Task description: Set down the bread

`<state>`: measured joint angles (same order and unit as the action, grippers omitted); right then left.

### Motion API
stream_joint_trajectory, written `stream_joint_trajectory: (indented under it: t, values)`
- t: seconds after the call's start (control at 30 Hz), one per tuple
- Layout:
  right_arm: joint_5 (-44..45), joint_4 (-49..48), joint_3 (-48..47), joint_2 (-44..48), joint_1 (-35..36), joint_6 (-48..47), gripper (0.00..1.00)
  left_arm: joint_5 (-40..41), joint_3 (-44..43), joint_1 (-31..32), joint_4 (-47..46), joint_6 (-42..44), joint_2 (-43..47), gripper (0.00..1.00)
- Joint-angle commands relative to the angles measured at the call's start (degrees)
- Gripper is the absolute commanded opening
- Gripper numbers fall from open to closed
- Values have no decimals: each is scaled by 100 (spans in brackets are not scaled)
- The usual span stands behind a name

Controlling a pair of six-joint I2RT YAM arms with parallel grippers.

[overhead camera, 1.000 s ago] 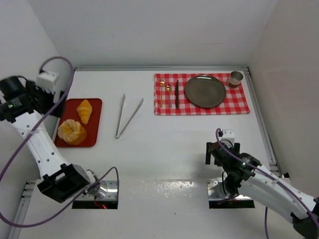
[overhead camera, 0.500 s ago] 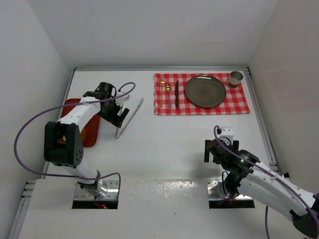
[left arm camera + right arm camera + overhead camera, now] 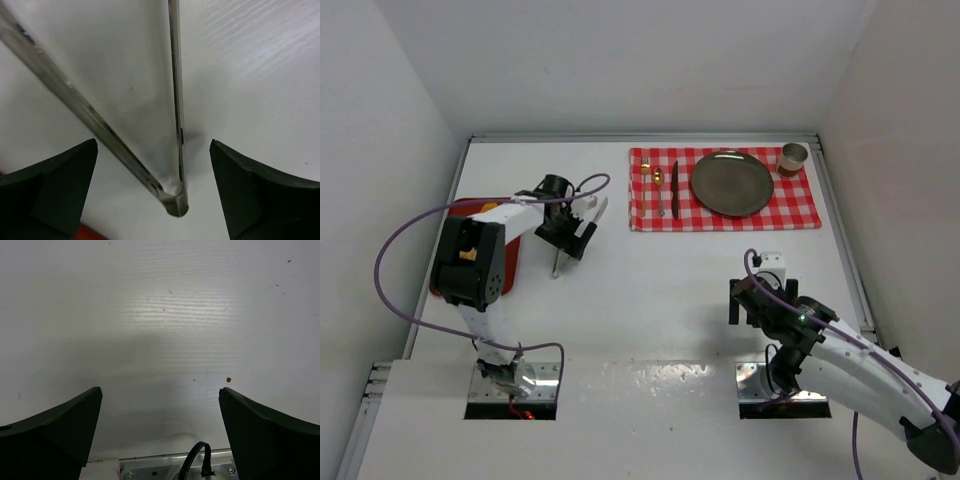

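A white surface [image 3: 670,290] boxed in by plain white walls [image 3: 620,60] carries a red checkered cloth [image 3: 800,212] at upper right, set with a dark plate [image 3: 732,183], a cup [image 3: 793,157] and a knife [image 3: 674,190]. At left, the red tray [image 3: 515,262] is largely covered by the left arm; only an orange sliver of the bread [image 3: 488,208] shows on it. The left pincer [image 3: 575,225], spread wide, straddles the hinge end of the metal tongs [image 3: 177,125] without touching them. A second earlier this arm was raised over the tray at far left, both breads in plain view. The right pincer [image 3: 760,300], also wide and holding nothing, has barely moved at lower right.
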<state>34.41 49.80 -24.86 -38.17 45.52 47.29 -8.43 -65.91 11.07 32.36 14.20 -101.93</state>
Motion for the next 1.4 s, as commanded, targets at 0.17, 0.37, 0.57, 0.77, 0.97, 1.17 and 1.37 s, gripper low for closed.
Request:
stream_joint_trajectory:
  t: [0.17, 0.37, 0.57, 0.77, 0.97, 1.17, 1.37]
  values:
    - [372, -14, -397, -76, 1, -281, 100, 605, -510, 97, -564, -443, -898, 91]
    - [487, 73, -528, -103, 10, -326, 100, 711, -809, 159, -503, -576, -1119, 64]
    - [566, 170, -484, 46, -8, -255, 100, 624, -1369, -34, 260, -629, -636, 53]
    - [575, -5, -493, 3, -25, -387, 100, 210, -3258, -465, 2133, -470, 41, 53]
    - [514, -93, -467, -76, -16, -396, 100, 403, -3490, -921, 2678, -418, 621, 52]
    - [479, -155, -371, 38, 1, -457, 100, 288, -3008, -2290, 2916, -348, 1569, 53]
    - [321, -427, -177, 29, 1, -580, 100, 149, -1997, -3488, 2802, 215, 2212, 55]
